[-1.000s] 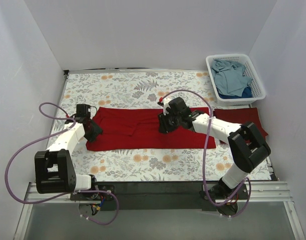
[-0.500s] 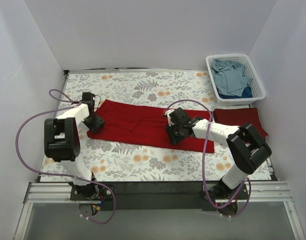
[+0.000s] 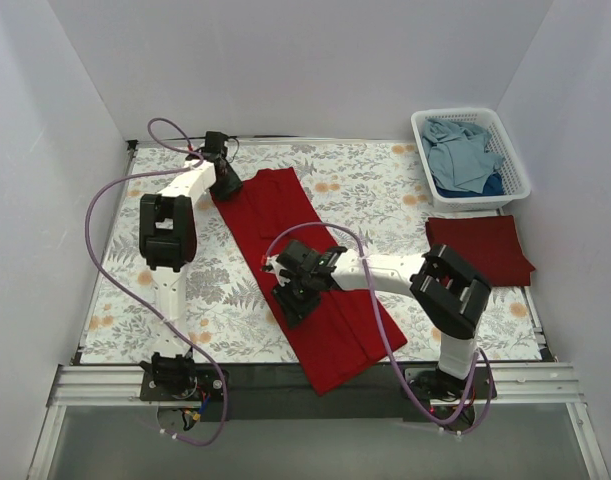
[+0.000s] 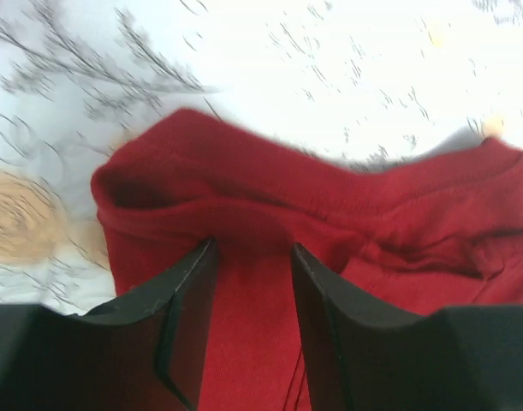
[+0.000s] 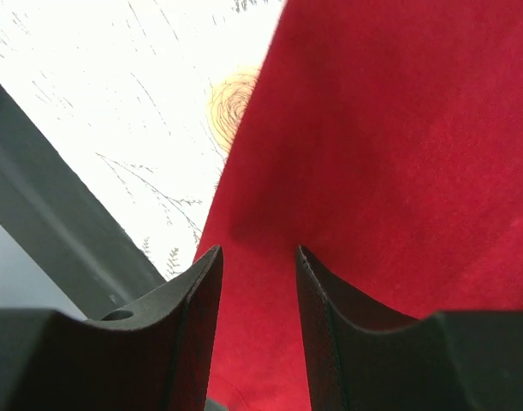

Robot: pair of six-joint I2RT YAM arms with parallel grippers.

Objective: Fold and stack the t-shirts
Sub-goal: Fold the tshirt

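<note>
from above i see the bright red t-shirt (image 3: 272, 218) lying as a long diagonal strip on the flowered table (image 3: 385, 190), running from far left to the near edge, where its end hangs over. my left gripper (image 3: 225, 180) sits at its far end, my right gripper (image 3: 295, 293) at its left edge, midway along. a folded maroon t-shirt (image 3: 480, 250) lies at the right, well apart. behind it, dusty blue t-shirts (image 3: 463, 150) fill the white basket (image 3: 482, 201).

left wrist: the left gripper (image 4: 253, 248) is part open around a bunched hem of the red t-shirt (image 4: 244, 171).

right wrist: smooth red cloth (image 5: 398, 128) fills the gap of the right gripper (image 5: 258, 251); i cannot tell whether it grips.
</note>
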